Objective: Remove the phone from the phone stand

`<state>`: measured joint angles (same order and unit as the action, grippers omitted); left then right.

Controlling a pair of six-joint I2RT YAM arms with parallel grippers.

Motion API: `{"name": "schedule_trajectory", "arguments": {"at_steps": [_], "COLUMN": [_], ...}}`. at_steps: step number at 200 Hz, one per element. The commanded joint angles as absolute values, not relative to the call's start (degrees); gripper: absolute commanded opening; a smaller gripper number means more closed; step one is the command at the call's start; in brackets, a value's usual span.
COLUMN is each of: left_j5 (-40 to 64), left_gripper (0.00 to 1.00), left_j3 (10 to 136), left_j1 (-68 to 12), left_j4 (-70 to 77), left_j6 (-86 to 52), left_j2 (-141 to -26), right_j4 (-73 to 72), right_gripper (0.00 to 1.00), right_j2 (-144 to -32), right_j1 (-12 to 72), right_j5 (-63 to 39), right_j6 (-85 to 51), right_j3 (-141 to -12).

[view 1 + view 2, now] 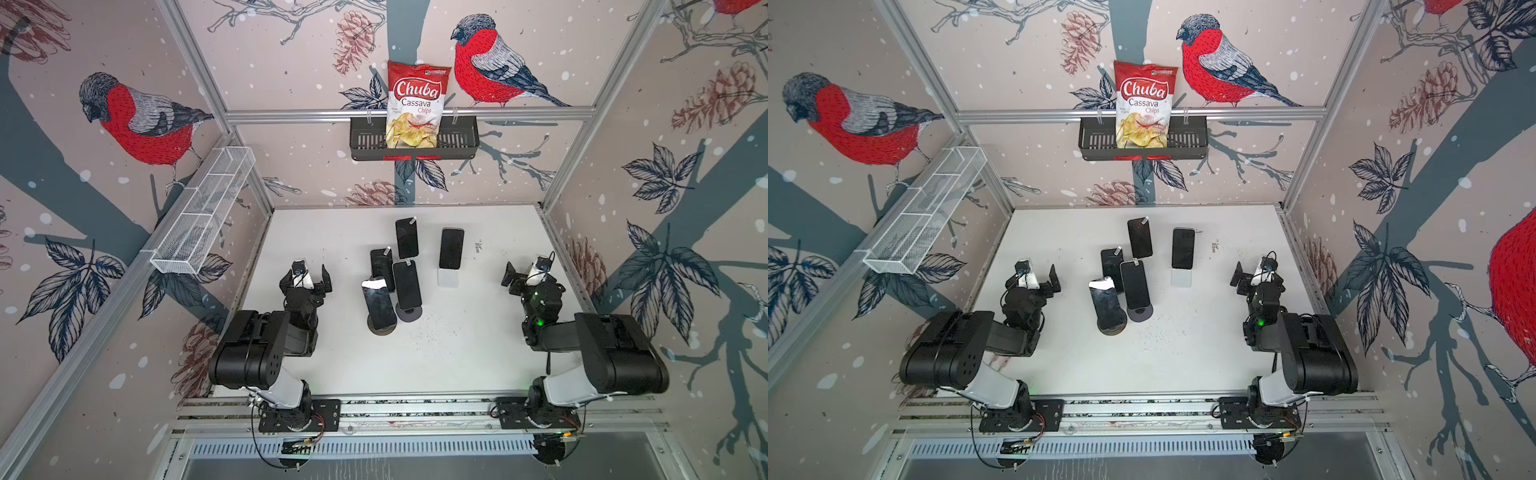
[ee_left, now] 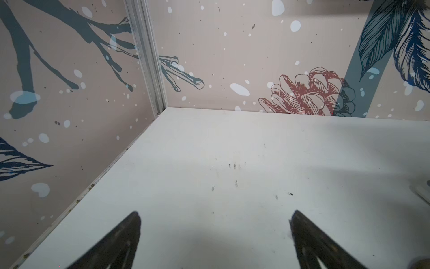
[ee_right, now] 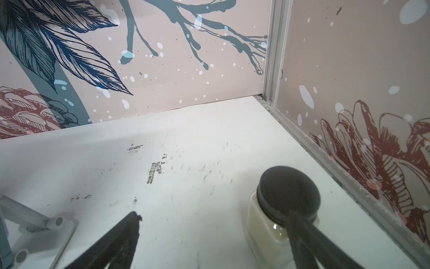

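Phone (image 1: 451,248) is seen propped upright on white stand (image 1: 448,277), screen dark, mid-table. The same phone (image 1: 1183,248) is shown in both top views. Both grippers are apart from it.

Four more are kept on black stands (image 1: 409,312) just left of white stand: back phone (image 1: 406,238), middle phone (image 1: 381,266), front phone (image 1: 407,284) and shiny phone (image 1: 378,305), the last with glare on its top edge. These are bunched close and overlap in view; contact between them cannot be told.

Left gripper (image 1: 306,277) is held well left of white stand, past the black stands, jaws spread wide and empty. In the left wrist view, left gripper (image 2: 215,214) is shown with only bare table (image 2: 232,151) between its fingertips.

Right gripper (image 1: 531,277) is held to the right of white stand, apart from it. In the right wrist view, right gripper (image 3: 214,215) is likewise released and empty. White stand base (image 3: 39,233) is caught at the edge of that view. Jar (image 3: 286,186) with a black lid is seen by one right finger and partly covered by it; contact cannot be told.

Chip bag (image 1: 417,104) is stood in black basket (image 1: 365,141) on the wall far behind white stand. Mesh basket (image 1: 208,208) is hung on the wall far left of white stand.
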<state>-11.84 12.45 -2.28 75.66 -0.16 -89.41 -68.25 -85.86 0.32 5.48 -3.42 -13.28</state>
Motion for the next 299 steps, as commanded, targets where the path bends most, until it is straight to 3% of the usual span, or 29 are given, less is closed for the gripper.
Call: {"name": "schedule_trajectory", "arguments": {"at_steps": [1,183,219,269,299], "left_j5": [-11.35,-10.64,-11.69,-14.62,-17.49], "left_gripper": [0.99,0.99,0.99,0.99,0.99], "left_j3": [12.74,11.58,8.73,9.44,13.52], "left_j1": [-2.27,-2.21,-2.20,-2.35,-2.70], "left_j4": [76.23,77.92,80.55,72.50,57.08], "left_j6": [-0.43,-0.25,-0.61,-1.78,-6.51], "left_j2": [-89.37,-88.91,-85.66,-78.08,-70.42], "right_j4": [-68.38,-68.79,-52.66,-48.27,-41.38], "right_gripper": [0.99,0.99,0.99,0.99,0.99], "right_j2": [-85.94,-85.55,-80.67,-75.25,-70.25], "right_j1": [0.35,0.22,0.79,1.25,1.32], "right_j5": [5.66,4.31,4.71,10.98,14.11], "right_j6": [-4.04,-3.52,-3.69,-7.49,-13.23], "right_j3": [-13.52,-13.25,-19.87,-19.68,-21.75]}}
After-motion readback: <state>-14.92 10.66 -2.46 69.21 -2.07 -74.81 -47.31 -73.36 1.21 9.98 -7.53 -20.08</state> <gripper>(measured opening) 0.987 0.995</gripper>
